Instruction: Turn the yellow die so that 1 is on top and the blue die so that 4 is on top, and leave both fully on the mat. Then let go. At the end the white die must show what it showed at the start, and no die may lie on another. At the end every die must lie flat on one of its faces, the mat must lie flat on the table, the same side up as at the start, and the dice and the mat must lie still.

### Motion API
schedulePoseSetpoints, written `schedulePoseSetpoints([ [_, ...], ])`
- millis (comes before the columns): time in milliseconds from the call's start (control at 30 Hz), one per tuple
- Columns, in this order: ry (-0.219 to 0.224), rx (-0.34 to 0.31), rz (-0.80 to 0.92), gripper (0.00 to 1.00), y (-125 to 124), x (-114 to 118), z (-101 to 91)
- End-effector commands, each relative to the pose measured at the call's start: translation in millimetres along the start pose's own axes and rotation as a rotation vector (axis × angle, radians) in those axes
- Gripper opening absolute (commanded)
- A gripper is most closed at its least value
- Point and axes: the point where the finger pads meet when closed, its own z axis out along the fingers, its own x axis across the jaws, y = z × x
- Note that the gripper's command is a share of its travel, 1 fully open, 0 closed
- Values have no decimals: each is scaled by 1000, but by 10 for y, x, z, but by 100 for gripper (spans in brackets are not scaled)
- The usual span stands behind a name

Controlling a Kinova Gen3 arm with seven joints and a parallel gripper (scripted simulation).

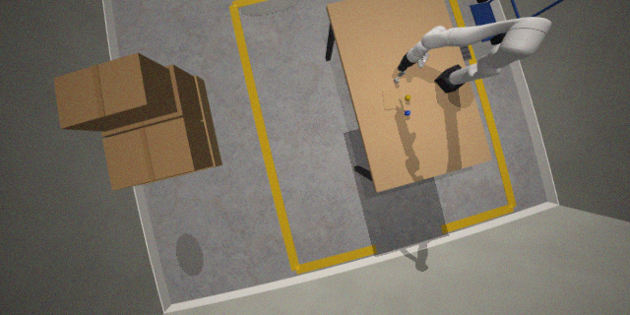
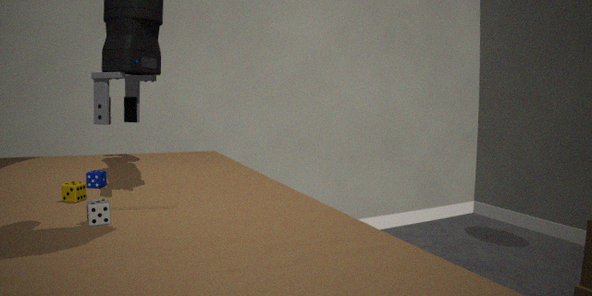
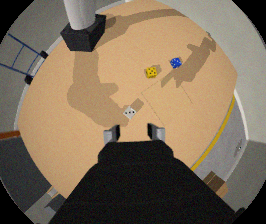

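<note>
Wrist view is showing the yellow die (image 1: pixel 408 97) (image 2: pixel 74 192) (image 3: pixel 151 72) out past the white die (image 1: pixel 396 80) (image 2: pixel 99 213) (image 3: pixel 129 112), up and a bit right of the fingers, sitting just off the mat (image 1: pixel 391 100) (image 2: pixel 148 207) (image 3: pixel 166 102). Am I reading that right, or is the gripper (image 1: pixel 401 75) (image 2: pixel 117 123) (image 3: pixel 133 129) lining up with the wrong cube?

Yeah, you're reading it right. The white one is lying nearest to the fingertips in that view, so it's kinda sitting between them and the yellow. No long axis to worry about on a cube, so I'm thinking it's all about direction: going across past the white die toward yellow, then turning the wrist so the pads are meeting two flat sides.

And the gripper's state? Looks like the fingers are standing wide apart to me.

Yep, spread wide and gripping nothing, hanging well above the table (image 1: pixel 354 34) (image 2: pixel 277 250) (image 3: pixel 44 100). The blue die (image 1: pixel 407 112) (image 2: pixel 96 179) (image 3: pixel 175 62) is sitting farther out again, beyond yellow and also off the mat. I'm guessing yellow is coming first, but blue could be too. Either way I'd be staying high while crossing, cos clipping the white die would be risking its top number.
</note>
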Motion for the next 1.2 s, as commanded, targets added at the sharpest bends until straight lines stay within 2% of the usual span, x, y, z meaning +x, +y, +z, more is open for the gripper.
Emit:
schedulePoseSetpoints([
  [0,1,-6,40,100,7,-104,-33],
  [733,1,-6,45,100,6,-113,-16],
  [933,1,-6,45,100,6,-111,81],
  [1167,1,-6,45,100,8,-106,439],
])
